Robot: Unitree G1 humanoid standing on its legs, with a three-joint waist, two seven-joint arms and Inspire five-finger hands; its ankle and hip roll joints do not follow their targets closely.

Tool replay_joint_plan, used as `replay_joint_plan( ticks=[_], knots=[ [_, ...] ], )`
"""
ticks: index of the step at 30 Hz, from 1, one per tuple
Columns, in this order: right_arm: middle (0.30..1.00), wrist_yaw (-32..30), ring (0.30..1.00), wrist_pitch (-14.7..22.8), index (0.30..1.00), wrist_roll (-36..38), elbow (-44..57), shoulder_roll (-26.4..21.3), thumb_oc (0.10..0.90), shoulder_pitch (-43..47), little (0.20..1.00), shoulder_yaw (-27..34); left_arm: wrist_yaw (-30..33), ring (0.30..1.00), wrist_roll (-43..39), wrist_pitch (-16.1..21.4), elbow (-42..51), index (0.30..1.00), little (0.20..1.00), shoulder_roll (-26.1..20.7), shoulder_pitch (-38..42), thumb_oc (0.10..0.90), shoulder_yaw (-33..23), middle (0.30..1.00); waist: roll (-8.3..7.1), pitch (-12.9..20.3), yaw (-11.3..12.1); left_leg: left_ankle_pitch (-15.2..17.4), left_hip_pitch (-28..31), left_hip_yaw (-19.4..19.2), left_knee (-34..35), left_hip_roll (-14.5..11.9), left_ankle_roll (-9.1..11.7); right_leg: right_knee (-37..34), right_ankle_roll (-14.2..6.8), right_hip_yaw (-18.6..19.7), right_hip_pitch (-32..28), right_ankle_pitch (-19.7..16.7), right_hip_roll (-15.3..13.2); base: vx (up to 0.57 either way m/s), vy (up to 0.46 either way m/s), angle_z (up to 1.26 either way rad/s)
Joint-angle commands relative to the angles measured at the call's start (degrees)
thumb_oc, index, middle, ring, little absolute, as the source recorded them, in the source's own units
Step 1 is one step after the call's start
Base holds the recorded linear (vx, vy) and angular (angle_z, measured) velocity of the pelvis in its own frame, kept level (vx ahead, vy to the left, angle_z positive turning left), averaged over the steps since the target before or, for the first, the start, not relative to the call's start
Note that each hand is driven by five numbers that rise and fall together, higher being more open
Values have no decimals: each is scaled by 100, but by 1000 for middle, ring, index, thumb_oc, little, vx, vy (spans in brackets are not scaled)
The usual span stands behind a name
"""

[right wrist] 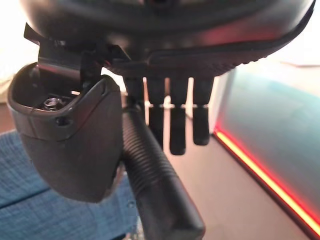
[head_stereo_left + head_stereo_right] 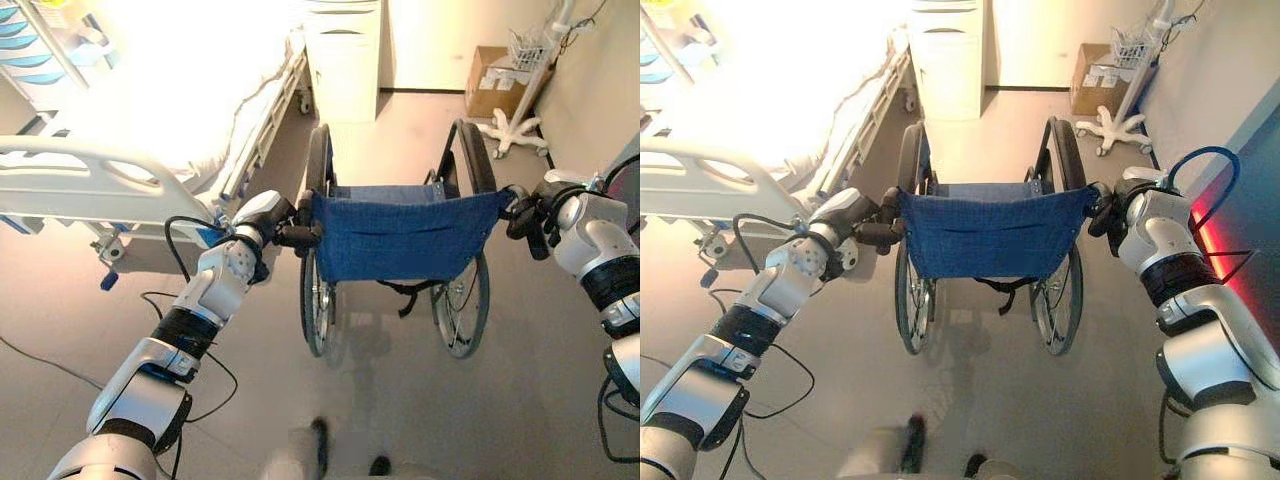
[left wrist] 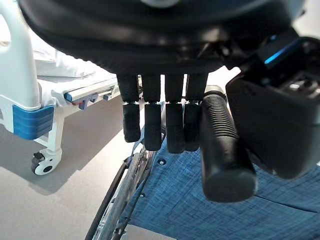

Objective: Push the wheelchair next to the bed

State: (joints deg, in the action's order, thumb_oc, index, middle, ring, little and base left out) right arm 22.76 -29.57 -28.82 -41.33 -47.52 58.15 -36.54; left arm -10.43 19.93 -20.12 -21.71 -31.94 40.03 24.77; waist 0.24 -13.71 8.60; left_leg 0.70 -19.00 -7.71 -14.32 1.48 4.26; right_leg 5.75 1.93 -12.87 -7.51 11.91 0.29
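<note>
The wheelchair (image 2: 400,235) with a blue cloth backrest stands on the floor straight ahead, facing away from me. The white hospital bed (image 2: 150,110) lies to its left, a short gap from the left wheel. My left hand (image 2: 270,215) is at the left push handle (image 3: 222,150); the ribbed black grip sits between its thumb and its closed fingers (image 3: 152,125). My right hand (image 2: 530,215) is at the right push handle (image 1: 155,185), which likewise lies between the thumb and the closed fingers (image 1: 177,120).
A white cabinet (image 2: 342,60) stands ahead beyond the wheelchair. A cardboard box (image 2: 495,80) and a white wheeled stand (image 2: 515,130) are at the far right. The bed's white footboard (image 2: 90,185) is near my left arm. A red-lit strip (image 2: 1215,240) runs along the right wall.
</note>
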Motion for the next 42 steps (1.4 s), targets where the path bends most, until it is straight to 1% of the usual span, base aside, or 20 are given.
replay_joint_plan(
  ticks=[1, 3, 5, 7, 8, 11, 14, 18, 19, 20, 22, 24, 27, 32, 33, 34, 36, 37, 38, 42],
  knots=[
    [300, -177, 300, 1372, 300, -254, 717, 598, 400, 561, 300, -722, -39, 300, 793, -180, -622, 300, 300, -228, -205, 400, 757, 300, 11, -700, 250, -1310, 132, -240, 1158, -74, -78, 272, -401, 94, -322, -393, 325, 470, 64, -96],
    [300, -163, 300, 1454, 300, -242, 664, 637, 400, 602, 300, -754, -123, 300, 767, -205, -634, 300, 300, -278, -166, 400, 754, 300, 46, -622, 313, -1279, 209, -376, 1232, -91, -125, 357, -379, 73, -413, -226, 369, 368, 131, -77],
    [300, -221, 300, 1559, 300, -207, 491, 791, 400, 621, 300, -815, -169, 300, 687, -238, -709, 300, 300, -310, -134, 400, 765, 300, 49, -496, 355, -980, 348, -630, 1089, -146, -299, 613, -365, -20, -376, -35, 343, 446, 197, -56],
    [300, -275, 300, 1727, 300, -133, 369, 995, 400, 495, 300, -791, -191, 300, 691, -239, -947, 300, 300, -277, -115, 400, 756, 300, -81, -347, 420, -688, 388, -628, 689, -58, -504, 934, -367, -85, -520, 186, 258, 528, 168, -20],
    [300, -355, 300, 1751, 300, -72, 374, 1104, 400, 359, 300, -790, -354, 300, 825, -172, -1034, 300, 300, -334, -93, 400, 769, 300, -281, -200, 494, -477, 478, -702, 620, 41, -721, 1325, -602, -176, -590, -114, 138, 553, 138, 7],
    [300, -433, 300, 1883, 300, -12, 508, 1112, 400, 158, 300, -778, -393, 300, 886, -183, -1082, 300, 300, -314, -93, 400, 807, 300, -409, -7, 503, -419, 714, -719, 852, 154, -871, 1935, -947, -269, -568, -622, 13, 380, 117, -4],
    [300, -499, 300, 2024, 300, -85, 623, 1160, 400, 20, 300, -699, -170, 300, 749, -309, -1171, 300, 300, -188, -49, 400, 850, 300, -461, 110, 435, -347, 815, -491, 874, 281, -853, 1742, -1128, -172, -378, -918, -201, 293, 73, -8],
    [300, -612, 300, 2020, 300, -84, 331, 1263, 400, 256, 300, -674, -55, 300, 724, -267, -1320, 300, 300, -124, 233, 400, 912, 300, -365, -66, 297, -214, 904, -40, 577, 251, -653, 821, -960, -147, 297, -921, -488, 229, -87, -9],
    [300, -645, 300, 2025, 300, -68, 239, 1269, 400, 344, 300, -685, 9, 300, 701, -230, -1364, 300, 300, -115, 303, 400, 930, 300, -367, -163, 214, -120, 984, 69, 490, 292, -642, 599, -955, -107, 535, -1125, -590, 183, -127, 14],
    [300, -690, 300, 2030, 300, -112, 134, 1259, 400, 439, 300, -703, 113, 300, 663, -164, -1424, 300, 300, -87, 384, 400, 925, 300, -350, -328, 36, 90, 1259, 247, 464, 368, -662, 388, -1016, 10, 1140, -1688, -841, 180, -95, 26],
    [300, -661, 300, 1919, 300, -106, 107, 1203, 400, 481, 300, -733, 152, 300, 598, -102, -1439, 300, 300, -76, 453, 400, 952, 300, -337, -448, -151, 400, 1547, 442, 440, 453, -713, 34, -1115, 157, 1660, -2104, -1099, 405, -132, 65],
    [300, -523, 300, 1706, 300, -108, 235, 1095, 400, 403, 300, -706, 162, 300, 515, -20, -1410, 300, 300, -57, 423, 400, 983, 300, -298, -514, -293, 677, 1761, 651, 314, 475, -736, -420, -1196, 202, 1870, -2196, -1222, 625, -184, 96],
    [300, -167, 300, 1277, 300, -103, 537, 934, 400, 435, 300, -709, 113, 300, 591, -5, -1318, 300, 300, 81, 331, 400, 981, 300, -414, -560, -410, 1129, 1766, 811, -279, 517, -725, -739, -1218, 423, 1916, -2320, -1451, 580, -240, 82],
    [300, 18, 300, 1012, 300, -13, 746, 679, 400, 605, 300, -756, 108, 300, 656, 99, -1245, 300, 300, 79, 327, 400, 1002, 300, -544, -747, -526, 1712, 1465, 1199, -1223, 432, -676, -316, -1221, 973, 2134, -2310, -1687, 537, -415, 76],
    [300, -25, 300, 1012, 300, 176, 702, 562, 400, 683, 300, -772, 198, 300, 597, 83, -1205, 300, 300, 58, 329, 400, 968, 300, -573, -757, -610, 1823, 1411, 1125, -1380, 209, -634, -45, -1282, 1021, 2205, -2019, -1572, 431, -432, 81],
    [300, -28, 300, 1015, 300, 180, 698, 562, 400, 685, 300, -777, 199, 300, 596, 82, -1205, 300, 300, 60, 328, 400, 967, 300, -562, -757, -612, 1834, 1409, 1130, -1392, 199, -632, -34, -1281, 1015, 2206, -2009, -1563, 508, -358, 78],
    [300, 167, 300, 1068, 300, 281, 872, 469, 400, 660, 300, -765, 243, 300, 299, -60, -1258, 300, 300, -9, 273, 400, 977, 300, -558, -725, -669, 1851, 1740, 1171, -1324, -94, -525, 1129, -1296, 923, 2419, -1901, -1494, 557, -243, 96],
    [300, 188, 300, 1085, 300, 307, 914, 417, 400, 636, 300, -753, 245, 300, 309, -100, -1228, 300, 300, -10, 241, 400, 966, 300, -570, -708, -718, 1693, 1833, 1080, -1284, -248, -448, 1067, -1263, 854, 2394, -1875, -1452, 642, -319, 70],
    [300, 210, 300, 1230, 300, 375, 976, 264, 400, 566, 300, -708, 272, 300, 280, -240, -1163, 300, 300, 20, 173, 400, 928, 300, -553, -693, -817, 1241, 1988, 1012, -1192, -515, -269, 905, -1160, 719, 2251, -1854, -1361, 442, -244, 37],
    [300, 136, 300, 1378, 300, 346, 1146, 101, 400, 385, 300, -584, 399, 300, 383, -375, -1243, 300, 300, 142, 171, 400, 842, 300, -474, -515, -1087, 212, 2520, 937, -949, -903, 15, 745, -904, 473, 2014, -1644, -1078, 482, -226, 46]
  ],
)
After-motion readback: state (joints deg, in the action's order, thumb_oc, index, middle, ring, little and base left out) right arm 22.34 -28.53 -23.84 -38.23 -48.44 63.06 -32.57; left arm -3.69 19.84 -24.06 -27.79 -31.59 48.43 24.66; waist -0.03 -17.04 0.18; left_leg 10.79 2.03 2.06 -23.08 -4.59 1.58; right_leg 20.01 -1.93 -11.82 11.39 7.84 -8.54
